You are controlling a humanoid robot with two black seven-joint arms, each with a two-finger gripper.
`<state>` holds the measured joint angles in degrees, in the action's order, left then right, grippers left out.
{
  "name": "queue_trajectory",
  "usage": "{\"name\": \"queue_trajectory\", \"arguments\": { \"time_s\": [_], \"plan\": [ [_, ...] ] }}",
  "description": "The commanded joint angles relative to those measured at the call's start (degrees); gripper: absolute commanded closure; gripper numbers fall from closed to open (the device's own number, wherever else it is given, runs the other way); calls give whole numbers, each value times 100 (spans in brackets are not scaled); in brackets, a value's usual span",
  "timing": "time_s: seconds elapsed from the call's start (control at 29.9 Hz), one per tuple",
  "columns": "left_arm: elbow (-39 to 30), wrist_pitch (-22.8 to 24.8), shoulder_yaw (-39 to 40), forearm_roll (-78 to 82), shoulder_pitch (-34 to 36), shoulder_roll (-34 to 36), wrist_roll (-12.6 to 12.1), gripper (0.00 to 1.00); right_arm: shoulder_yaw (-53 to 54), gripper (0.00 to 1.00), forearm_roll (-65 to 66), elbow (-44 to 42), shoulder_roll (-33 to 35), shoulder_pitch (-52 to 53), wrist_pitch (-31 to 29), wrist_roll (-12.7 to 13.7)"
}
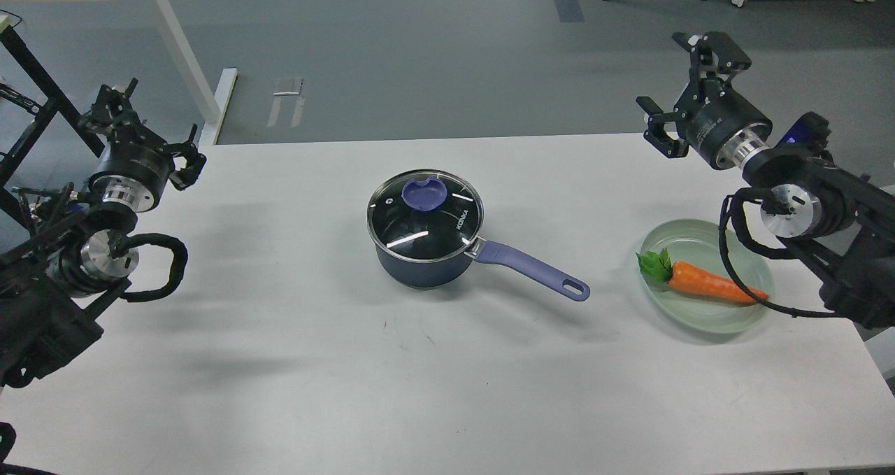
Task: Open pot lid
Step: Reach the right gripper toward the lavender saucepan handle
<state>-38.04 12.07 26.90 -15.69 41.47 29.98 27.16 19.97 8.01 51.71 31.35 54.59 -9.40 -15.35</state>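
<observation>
A dark blue pot [423, 265] stands in the middle of the white table [294, 377]. Its glass lid [425, 216] sits closed on it, with a purple knob [424, 193] on top. A purple handle [535, 271] points to the lower right. My left gripper [143, 132] is open and empty over the table's far left corner, well away from the pot. My right gripper [685, 76] is open and empty above the table's far right edge, also far from the pot.
A pale green plate [699, 240] with an orange toy carrot [706, 284] lies on the right side of the table, under my right arm. A white table leg [185, 55] and a black frame [35, 76] stand on the floor at the back left.
</observation>
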Motion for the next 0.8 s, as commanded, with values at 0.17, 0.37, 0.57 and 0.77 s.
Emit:
{"name": "queue_trajectory", "arguments": {
  "time_s": [0.17, 0.37, 0.57, 0.77],
  "plan": [
    [86, 243, -44, -48, 28, 8, 26, 1, -2160, 0, 1808, 805, 477, 1535, 149, -12],
    [16, 111, -53, -21, 28, 113, 26, 1, -4148, 0, 2914, 1639, 425, 3021, 176, -12],
    [7, 155, -53, -21, 28, 175, 26, 1, -5045, 3, 4311, 2053, -58, 3444, 343, -3],
    [-115, 85, -18, -21, 63, 210, 26, 1, -6020, 7, 5158, 2115, -788, 3726, 404, -12]
  ]
}}
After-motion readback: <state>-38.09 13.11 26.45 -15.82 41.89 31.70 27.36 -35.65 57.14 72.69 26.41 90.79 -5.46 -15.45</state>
